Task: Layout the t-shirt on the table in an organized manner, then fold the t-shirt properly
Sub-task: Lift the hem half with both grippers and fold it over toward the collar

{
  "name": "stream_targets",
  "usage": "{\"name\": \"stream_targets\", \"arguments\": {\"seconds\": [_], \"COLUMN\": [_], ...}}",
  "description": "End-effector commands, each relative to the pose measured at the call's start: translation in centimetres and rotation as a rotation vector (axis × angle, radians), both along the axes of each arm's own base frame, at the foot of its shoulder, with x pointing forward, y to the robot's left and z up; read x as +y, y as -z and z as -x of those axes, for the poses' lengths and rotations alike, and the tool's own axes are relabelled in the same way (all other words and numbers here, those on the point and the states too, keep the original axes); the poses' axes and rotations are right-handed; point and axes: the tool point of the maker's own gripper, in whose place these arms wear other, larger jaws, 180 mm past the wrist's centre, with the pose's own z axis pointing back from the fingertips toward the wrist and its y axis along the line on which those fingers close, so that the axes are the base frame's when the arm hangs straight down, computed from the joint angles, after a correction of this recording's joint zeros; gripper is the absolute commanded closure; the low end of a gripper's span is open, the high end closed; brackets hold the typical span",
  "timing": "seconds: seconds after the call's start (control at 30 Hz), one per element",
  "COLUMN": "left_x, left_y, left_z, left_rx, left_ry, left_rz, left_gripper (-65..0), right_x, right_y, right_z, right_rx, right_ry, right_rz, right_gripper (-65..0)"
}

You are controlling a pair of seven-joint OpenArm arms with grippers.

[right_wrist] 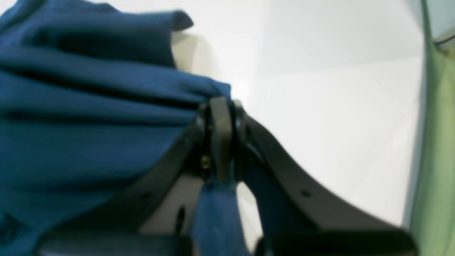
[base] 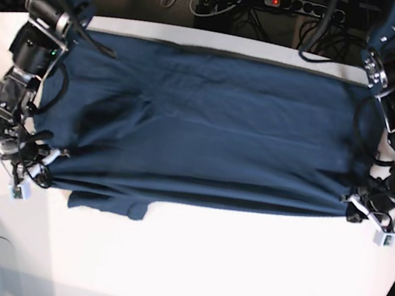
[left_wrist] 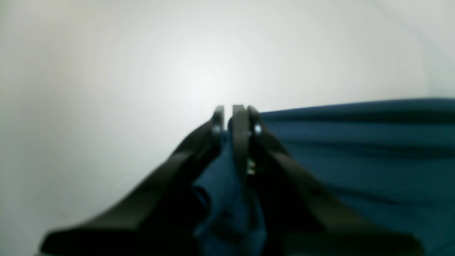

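The shirt (base: 208,127) is soft and limp, so it is best taken at its corners; it is pinched by both the left gripper (left_wrist: 233,117) and the right gripper (right_wrist: 220,106).

Both wrist views are blurred, and the t-shirt (right_wrist: 89,117) runs off their frame edges.
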Motion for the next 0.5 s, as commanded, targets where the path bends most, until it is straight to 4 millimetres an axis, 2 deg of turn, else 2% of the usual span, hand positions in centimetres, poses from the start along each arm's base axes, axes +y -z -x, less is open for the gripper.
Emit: {"name": "stream_targets", "arguments": {"seconds": [0.0,0.23,0.47], "left_x": [1.3,1.3,1.1], "left_y": [-2.5,-1.3,-3.4], "left_z": [-1.3,-0.2,1.6], "left_rx": [-0.067,-0.001,-0.070], "left_ry": [-0.021,-0.014,-0.005], "left_rz": [-0.025,-0.027,-0.030], "left_gripper": [-0.2,-0.2,-0.2], "right_x": [-1.2,-1.5,-0.1], "right_y": [-2.7,-4.9,-5.1], "right_z": [-1.0,1.9,4.7], "right_rx": [-0.071,-0.090,-0.093], "right_ry": [0.020,0.044,0.046], "right_rz": [0.032,0.142,0.169], "right_gripper": [0.0,0.0,0.0]}}
